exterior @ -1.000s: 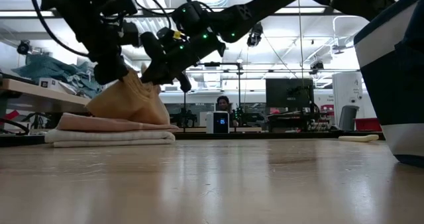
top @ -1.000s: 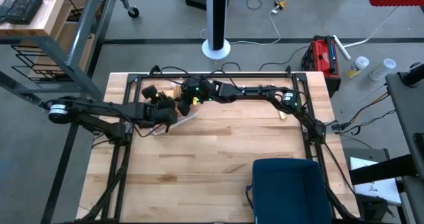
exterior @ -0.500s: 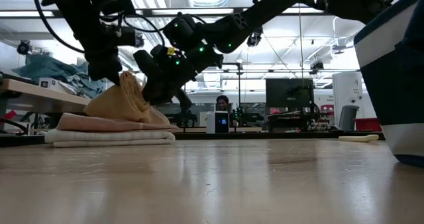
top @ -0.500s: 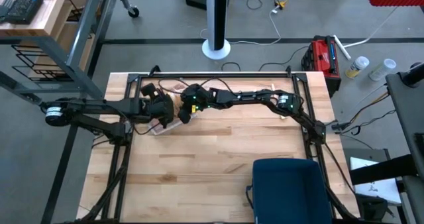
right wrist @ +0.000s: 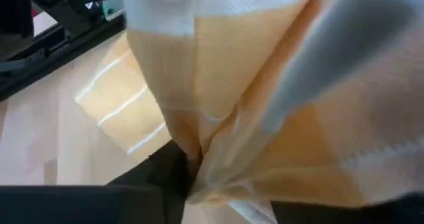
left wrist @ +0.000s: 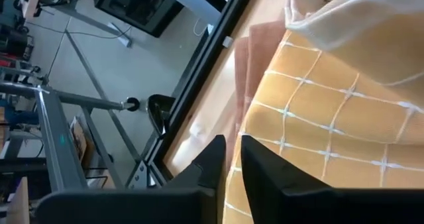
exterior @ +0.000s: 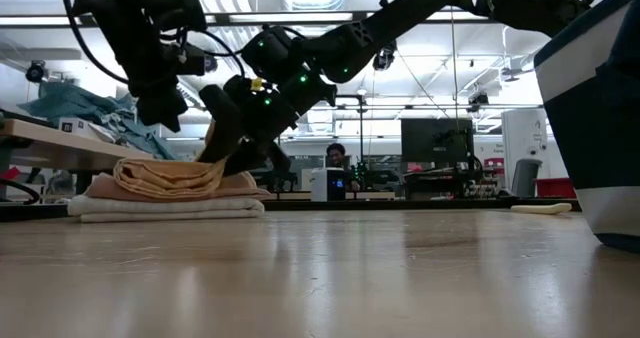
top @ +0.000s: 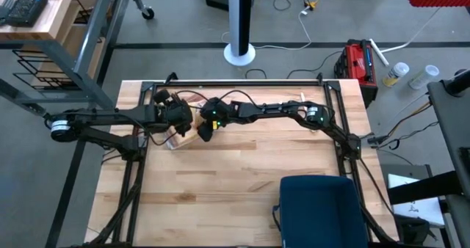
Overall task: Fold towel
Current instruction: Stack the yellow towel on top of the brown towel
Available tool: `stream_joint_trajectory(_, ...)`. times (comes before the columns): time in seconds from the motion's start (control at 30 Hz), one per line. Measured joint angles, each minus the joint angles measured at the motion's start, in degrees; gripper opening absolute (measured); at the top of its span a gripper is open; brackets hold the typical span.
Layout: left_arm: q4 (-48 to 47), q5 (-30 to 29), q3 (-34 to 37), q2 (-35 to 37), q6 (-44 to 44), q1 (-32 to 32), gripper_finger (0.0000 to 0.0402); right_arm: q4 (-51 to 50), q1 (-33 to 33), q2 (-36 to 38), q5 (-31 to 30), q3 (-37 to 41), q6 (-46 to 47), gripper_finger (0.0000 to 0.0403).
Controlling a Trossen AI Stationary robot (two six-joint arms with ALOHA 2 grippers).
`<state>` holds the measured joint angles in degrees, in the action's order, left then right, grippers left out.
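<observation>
An orange towel (exterior: 165,176) with white grid lines lies on a stack of a folded pink towel (exterior: 100,188) and a white towel (exterior: 160,206) at the table's far left. Most of it lies flat; its right end (exterior: 213,143) rises to my right gripper (exterior: 225,153), which is opening around it. My left gripper (exterior: 158,116) hangs above the towel's left part, clear of it. In the left wrist view its fingers (left wrist: 218,159) stand a narrow gap apart with nothing between them, over the orange towel (left wrist: 331,105). My right gripper has opened, with a gathered bunch of the orange towel (right wrist: 199,174) loose between its two fingers, several layers drawn into folds. The fingers slant down from the table's right side. The gathered end stands raised and slack, and the remainder of the towel lies on the stack.
A dark blue bin (top: 319,211) stands at the near right of the wooden table (top: 242,174). Black frame rails (top: 242,83) run along the far and side edges. A small cream object (exterior: 545,208) lies at the far right. The middle and near left show bare wood.
My left gripper has let go of the towel's raised peak and stays above it. The orange towel has sunk from a tall cone to lie mostly flat on the stack. My right gripper has come down and toward the near edge with its end of the towel.
</observation>
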<state>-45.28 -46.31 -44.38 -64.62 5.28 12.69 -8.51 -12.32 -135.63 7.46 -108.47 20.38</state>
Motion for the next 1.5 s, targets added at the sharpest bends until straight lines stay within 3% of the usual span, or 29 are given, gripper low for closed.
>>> stream_joint_trajectory(0.37,0.07,-0.08,0.0,0.13,0.29,0.33,0.0045,0.14,-0.02,1.22,0.0,0.0,-2.21,0.02)
stream_joint_trajectory(0.5,-0.71,-6.01,0.0,0.19,3.49,1.3,0.004,-0.97,-0.02,1.34,0.0,0.0,-2.41,0.0204)
stream_joint_trajectory(0.6,-1.47,-6.29,-0.55,0.81,5.37,3.29,0.0038,-1.95,-0.14,1.36,-0.01,0.0,-2.99,0.0208)
stream_joint_trajectory(0.67,0.48,-2.26,-0.87,1.12,7.08,5.38,0.0037,-2.02,-0.35,1.36,-0.01,0.0,-3.61,0.0211)
stream_joint_trajectory(0.8,7.12,14.8,-0.87,1.81,5.53,9.08,0.0042,-2.43,-1.01,1.4,-0.02,-0.69,-4.67,0.0219)
stream_joint_trajectory(0.87,8.88,18.8,-0.87,1.8,5.34,9.71,0.0047,-3.39,-1.34,1.49,-0.08,-1.38,-5.33,0.0224)
stream_joint_trajectory(1.03,6.72,20.31,-0.87,2.02,10.55,9.84,0.006,-10.09,-1.83,1.53,-0.07,-4.38,-7.58,0.0235)
stream_joint_trajectory(1.17,-4.38,26.56,-0.6,2.24,21.45,9.85,0.0075,-16.12,-2.25,1.57,-0.01,-6.38,-9.7,0.0242)
stream_joint_trajectory(1.27,-9.02,26.12,1.51,2.44,29.57,9.34,0.009,-19.8,-2.34,1.68,-0.02,-7.5,-11.17,0.0247)
stream_joint_trajectory(1.5,-2.51,26.98,9.46,4.33,36.88,9.13,0.0132,-24.27,-2.23,1.7,0.01,-7.52,-12.87,0.0257)
